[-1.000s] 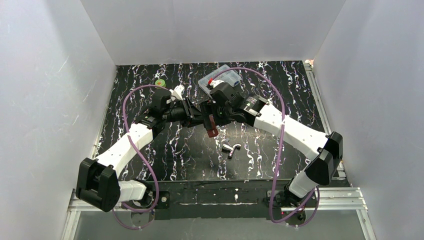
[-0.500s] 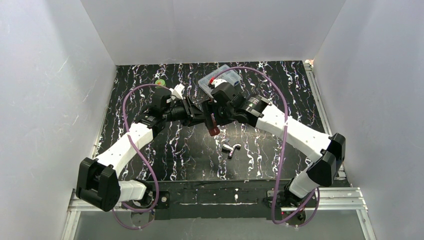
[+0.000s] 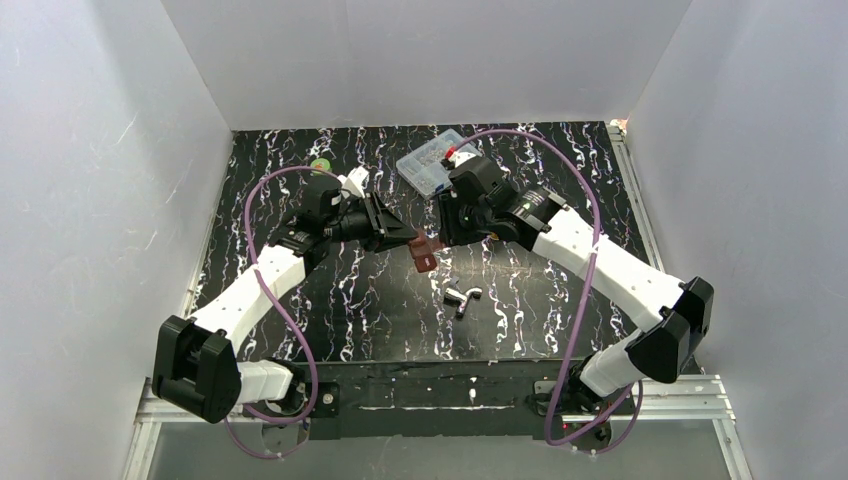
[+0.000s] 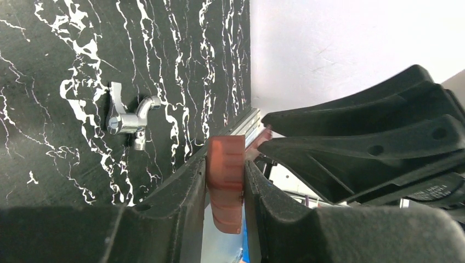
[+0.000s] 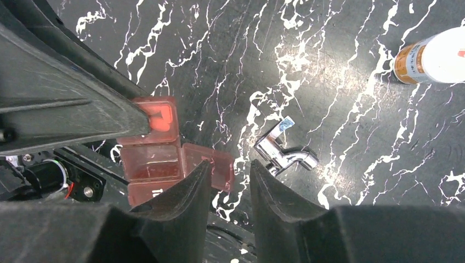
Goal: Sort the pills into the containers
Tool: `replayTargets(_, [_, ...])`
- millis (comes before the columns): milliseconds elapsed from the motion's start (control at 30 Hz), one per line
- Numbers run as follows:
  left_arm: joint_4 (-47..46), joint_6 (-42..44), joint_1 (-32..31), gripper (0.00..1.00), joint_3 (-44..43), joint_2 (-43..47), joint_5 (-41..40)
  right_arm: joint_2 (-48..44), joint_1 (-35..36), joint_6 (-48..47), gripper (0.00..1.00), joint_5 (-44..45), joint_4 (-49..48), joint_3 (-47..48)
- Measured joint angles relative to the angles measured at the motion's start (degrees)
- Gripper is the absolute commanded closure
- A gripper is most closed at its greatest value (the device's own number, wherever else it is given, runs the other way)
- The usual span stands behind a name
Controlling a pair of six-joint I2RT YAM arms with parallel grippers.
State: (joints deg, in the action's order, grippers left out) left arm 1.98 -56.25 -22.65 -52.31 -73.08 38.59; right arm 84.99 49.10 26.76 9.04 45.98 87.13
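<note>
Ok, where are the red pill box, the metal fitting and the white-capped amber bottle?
red pill box [image 5: 151, 161], right wrist view, middle compartment
metal fitting [image 5: 282, 155], right wrist view, central body
amber bottle [image 5: 433, 57], right wrist view, white cap

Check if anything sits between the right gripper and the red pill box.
Nothing visible. The right gripper is at the open lid of the red pill box, which the left gripper clamps. The metal fitting lies aside.

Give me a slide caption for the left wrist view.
Left gripper clamps a red pill box, chrome fitting lying on the black table.
</note>
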Motion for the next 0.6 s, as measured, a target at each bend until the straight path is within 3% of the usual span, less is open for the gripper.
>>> replayTargets(233, [-4.61, -1.75, 0.22, 1.00, 0.96, 0.00, 1.11, -0.59, -1.03, 0.11, 0.61, -1.88, -1.16, -3.69])
replayTargets(600, [-5.53, -0.74, 0.42, 1.00, 2.25, 0.00, 1.33, -2.45, -4.28, 1.31, 0.41, -7.52, -3.34, -4.98])
